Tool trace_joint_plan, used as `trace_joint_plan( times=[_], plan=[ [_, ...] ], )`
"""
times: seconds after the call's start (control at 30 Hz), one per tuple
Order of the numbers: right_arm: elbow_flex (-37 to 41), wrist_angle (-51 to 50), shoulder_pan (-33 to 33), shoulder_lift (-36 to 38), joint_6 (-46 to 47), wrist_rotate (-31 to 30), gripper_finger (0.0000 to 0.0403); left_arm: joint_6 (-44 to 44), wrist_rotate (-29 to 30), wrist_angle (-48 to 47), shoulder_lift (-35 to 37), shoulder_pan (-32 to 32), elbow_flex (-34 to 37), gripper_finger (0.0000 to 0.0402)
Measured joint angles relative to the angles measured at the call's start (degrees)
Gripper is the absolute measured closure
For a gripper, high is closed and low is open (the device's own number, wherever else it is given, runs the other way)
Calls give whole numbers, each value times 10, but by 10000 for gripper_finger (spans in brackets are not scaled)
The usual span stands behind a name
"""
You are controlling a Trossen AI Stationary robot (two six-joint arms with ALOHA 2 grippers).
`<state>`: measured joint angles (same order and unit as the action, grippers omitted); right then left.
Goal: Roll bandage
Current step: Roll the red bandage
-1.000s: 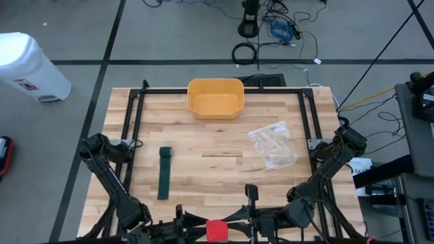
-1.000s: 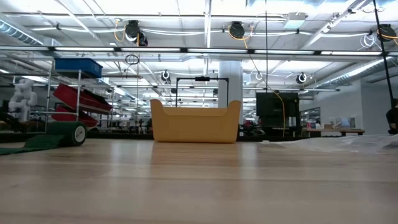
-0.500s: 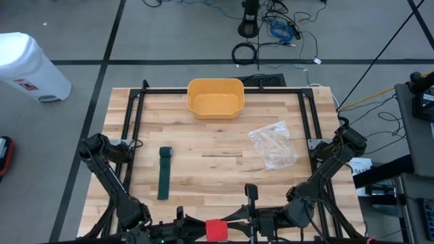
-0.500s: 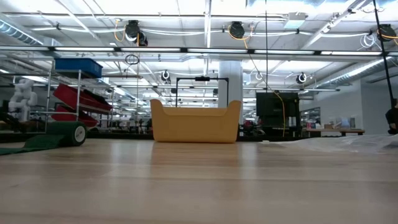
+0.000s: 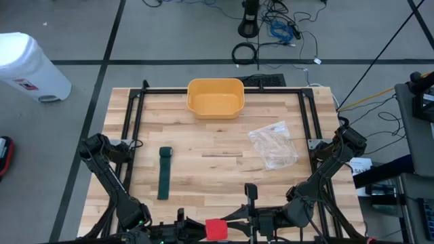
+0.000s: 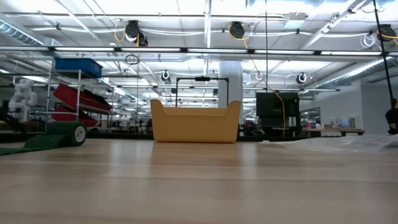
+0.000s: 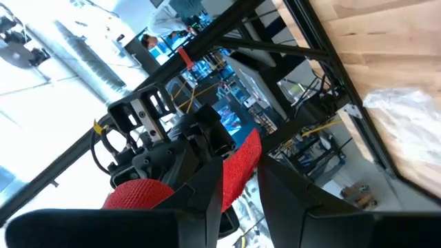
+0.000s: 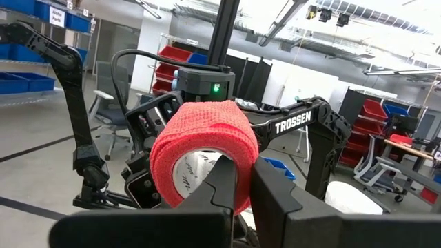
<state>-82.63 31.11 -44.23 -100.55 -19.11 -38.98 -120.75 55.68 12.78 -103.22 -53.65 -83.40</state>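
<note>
A red bandage roll (image 8: 203, 148) hangs in the air at the table's near edge, seen as a red patch (image 5: 217, 230) between my two grippers. My right gripper (image 8: 247, 171) is shut on the roll. My left gripper (image 7: 241, 171) faces it from the left and is part open, closing on a red strip that comes off the roll (image 7: 136, 194). A dark green bandage (image 5: 163, 175) lies flat on the left of the table, its far end rolled up (image 6: 75, 132). My left gripper has the red bandage's loose strip (image 7: 239, 180) between its two fingers, coming level from the table's left. The strip is lifted clear of the table. My right gripper pinches the roll's wall (image 8: 242, 148), with one finger in front of the hollow core (image 8: 196, 172) and the other outside. It comes level from the table's right. The roll is lifted clear, its open end facing the wrist.
A yellow bin (image 5: 215, 97) stands at the far middle of the table. A crumpled clear plastic bag (image 5: 273, 144) lies right of centre. A black frame (image 5: 139, 102) runs round the tabletop. The bare wood in the middle (image 5: 217, 169) is free.
</note>
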Motion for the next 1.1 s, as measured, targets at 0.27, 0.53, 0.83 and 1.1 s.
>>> trace_joint_plan(
  times=[0.27, 0.53, 0.83, 1.1],
  plan=[
    [0, -1, 0, 0, 0, 0, 383, 4, 0, 0, 0, 1, 0, 312],
    [0, -1, 0, 0, 0, 0, 383, 4, 0, 0, 0, 1, 0, 381],
    [0, -3, 0, 0, 0, 0, 383, 22, -18, 18, 0, 1, 0, 392],
    [0, -15, 2, 0, -14, -2, 383, 35, -38, 62, 0, -7, 0, 392]
  ],
)
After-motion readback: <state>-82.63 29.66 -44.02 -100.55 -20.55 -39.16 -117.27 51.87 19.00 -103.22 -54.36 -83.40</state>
